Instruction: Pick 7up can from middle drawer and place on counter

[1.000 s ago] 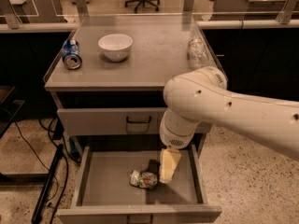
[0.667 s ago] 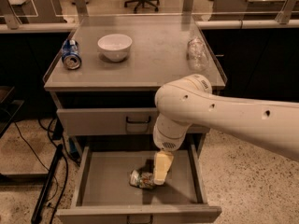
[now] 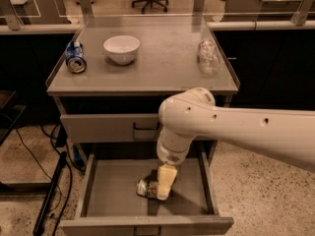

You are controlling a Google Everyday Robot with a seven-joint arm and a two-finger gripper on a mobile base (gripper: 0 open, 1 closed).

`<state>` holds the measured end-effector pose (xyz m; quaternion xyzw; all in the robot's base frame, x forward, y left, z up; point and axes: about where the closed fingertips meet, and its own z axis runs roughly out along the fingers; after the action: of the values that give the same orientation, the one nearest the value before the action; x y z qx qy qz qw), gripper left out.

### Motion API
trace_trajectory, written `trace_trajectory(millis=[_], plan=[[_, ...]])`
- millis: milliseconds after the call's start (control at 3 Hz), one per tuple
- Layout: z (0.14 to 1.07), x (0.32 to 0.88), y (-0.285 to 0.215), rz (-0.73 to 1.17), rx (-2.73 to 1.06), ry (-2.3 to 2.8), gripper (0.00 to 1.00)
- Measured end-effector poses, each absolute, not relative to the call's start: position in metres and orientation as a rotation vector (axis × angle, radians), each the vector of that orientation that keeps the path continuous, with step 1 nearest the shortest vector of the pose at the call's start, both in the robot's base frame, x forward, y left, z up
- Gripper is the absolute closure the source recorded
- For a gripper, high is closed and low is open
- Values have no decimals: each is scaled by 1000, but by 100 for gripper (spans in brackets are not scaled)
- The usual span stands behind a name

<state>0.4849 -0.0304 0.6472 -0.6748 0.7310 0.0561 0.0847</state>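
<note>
The 7up can (image 3: 146, 188) lies on its side on the floor of the open middle drawer (image 3: 118, 195), green and white with a silver end pointing left. My gripper (image 3: 164, 187) reaches down into the drawer, its cream-coloured finger right against the can's right end. The white arm crosses from the right above the drawer and hides part of the can. The counter (image 3: 162, 63) is the flat grey cabinet top above.
On the counter a blue can (image 3: 75, 58) lies at the left, a white bowl (image 3: 121, 48) stands beside it and a clear glass jar (image 3: 207, 57) is at the right. The shut upper drawer front (image 3: 98, 128) has a black loop handle. A black cable runs on the floor at the left.
The arm has swung left and lower into the drawer, bringing the gripper from the can's right side down onto it. The can has not moved.
</note>
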Motion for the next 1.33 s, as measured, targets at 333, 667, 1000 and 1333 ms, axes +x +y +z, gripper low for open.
trace_trajectory(millis=[333,667,1000,1333], plan=[[612,492,-15,227,-2021,2196,0],[584,499,-6,275,-2035,2220,0],[582,498,-6,281,-2037,2222,0],[565,495,-2,352,-2008,2241,0]])
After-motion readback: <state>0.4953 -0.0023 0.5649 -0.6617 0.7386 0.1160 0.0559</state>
